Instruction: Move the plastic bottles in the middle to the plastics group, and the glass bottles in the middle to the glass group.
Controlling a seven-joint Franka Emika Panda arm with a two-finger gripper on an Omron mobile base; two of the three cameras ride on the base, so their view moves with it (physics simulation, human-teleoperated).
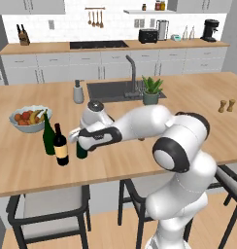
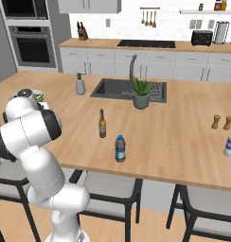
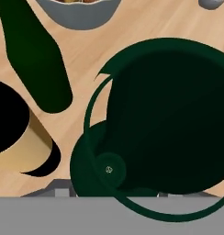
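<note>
Tall dark green unlabelled wine bottle (image 3: pixel 178 119) fills the wrist camera, upright on wooden bench (image 1: pixel 140 160) beside the glass pair, evidently for grouping; pincer (image 1: pixel 80 137) closed round it

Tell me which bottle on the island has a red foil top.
The near-black wine bottle with the cream label, beside the fruit bowl; the green bottle next to it has none.
</note>
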